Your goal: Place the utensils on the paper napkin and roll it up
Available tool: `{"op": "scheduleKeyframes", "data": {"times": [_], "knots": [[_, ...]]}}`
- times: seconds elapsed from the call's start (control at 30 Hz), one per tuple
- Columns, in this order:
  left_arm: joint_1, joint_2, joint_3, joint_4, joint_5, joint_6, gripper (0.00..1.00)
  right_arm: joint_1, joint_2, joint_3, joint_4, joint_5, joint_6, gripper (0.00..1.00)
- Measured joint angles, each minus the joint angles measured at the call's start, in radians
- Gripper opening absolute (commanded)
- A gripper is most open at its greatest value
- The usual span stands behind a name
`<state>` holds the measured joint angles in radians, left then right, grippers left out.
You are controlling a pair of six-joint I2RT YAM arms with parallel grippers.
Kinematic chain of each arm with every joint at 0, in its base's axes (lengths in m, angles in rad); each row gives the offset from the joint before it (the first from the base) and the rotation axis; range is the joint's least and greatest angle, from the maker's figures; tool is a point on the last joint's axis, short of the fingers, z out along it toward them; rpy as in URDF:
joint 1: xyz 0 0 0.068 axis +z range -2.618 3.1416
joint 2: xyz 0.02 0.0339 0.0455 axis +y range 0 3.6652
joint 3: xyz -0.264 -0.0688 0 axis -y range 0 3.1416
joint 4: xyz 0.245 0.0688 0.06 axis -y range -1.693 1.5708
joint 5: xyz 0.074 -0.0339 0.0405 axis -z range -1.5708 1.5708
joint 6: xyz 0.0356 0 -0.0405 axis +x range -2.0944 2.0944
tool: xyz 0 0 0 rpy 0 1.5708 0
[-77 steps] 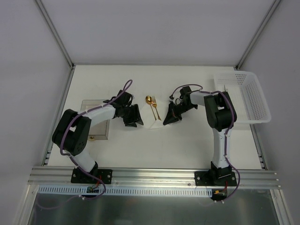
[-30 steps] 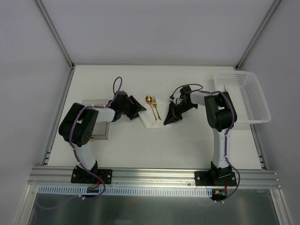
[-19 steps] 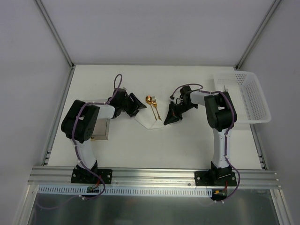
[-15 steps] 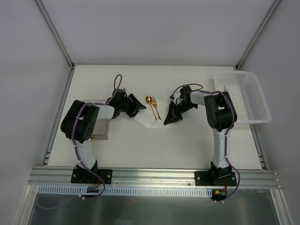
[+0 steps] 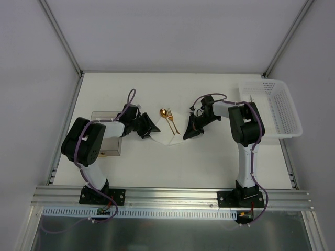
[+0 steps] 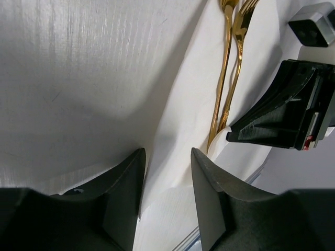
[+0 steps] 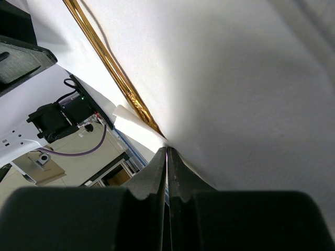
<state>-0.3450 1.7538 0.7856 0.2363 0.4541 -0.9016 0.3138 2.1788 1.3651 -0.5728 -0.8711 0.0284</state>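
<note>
The white paper napkin [image 5: 168, 134] lies mid-table with a gold fork [image 5: 173, 123] and spoon [image 5: 164, 113] on its far part. My left gripper [image 5: 150, 128] is at the napkin's left edge. In the left wrist view its jaws [image 6: 166, 178] stand apart, with a raised fold of the napkin [image 6: 188, 115] running between them, and the fork [image 6: 238, 57] and spoon [image 6: 222, 78] lie just beyond. My right gripper [image 5: 189, 131] is at the napkin's right corner. The right wrist view shows it [image 7: 167, 150] shut on the napkin [image 7: 235, 78] edge, a gold handle [image 7: 112, 68] close by.
A white perforated basket [image 5: 273, 107] sits at the right edge of the table. A flat grey tray [image 5: 107, 144] lies on the left, under my left arm. White walls and metal posts close in the table on three sides.
My left gripper has shifted a little along the napkin's left edge and its jaws have narrowed. The napkin's left part now spreads further left. The right gripper has not moved.
</note>
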Motion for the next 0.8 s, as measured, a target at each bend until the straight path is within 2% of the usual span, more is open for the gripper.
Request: {"op": "scheduleKeyframes", "data": {"times": [0.2, 0.27, 0.3, 0.47, 0.7, 0.8], "knots": [[0.000, 0.000, 0.005, -0.050, 0.018, 0.016, 0.33, 0.000, -0.001, 0.000, -0.001, 0.002, 0.003, 0.07], [-0.001, 0.000, 0.008, -0.064, 0.018, 0.019, 0.36, 0.000, -0.001, 0.000, -0.001, 0.003, 0.003, 0.07], [-0.001, 0.001, 0.011, -0.068, 0.018, 0.020, 0.41, 0.000, -0.001, 0.000, -0.001, 0.003, 0.003, 0.07], [-0.002, -0.014, 0.019, -0.087, 0.002, 0.021, 0.48, 0.000, -0.001, 0.000, -0.001, 0.003, 0.004, 0.07], [0.000, -0.146, 0.023, -0.230, -0.196, 0.079, 0.48, 0.000, -0.002, 0.000, -0.001, 0.005, 0.005, 0.07], [0.000, -0.172, 0.071, -0.282, -0.230, 0.127, 0.43, 0.000, -0.002, 0.000, -0.002, 0.006, 0.006, 0.07]]}}
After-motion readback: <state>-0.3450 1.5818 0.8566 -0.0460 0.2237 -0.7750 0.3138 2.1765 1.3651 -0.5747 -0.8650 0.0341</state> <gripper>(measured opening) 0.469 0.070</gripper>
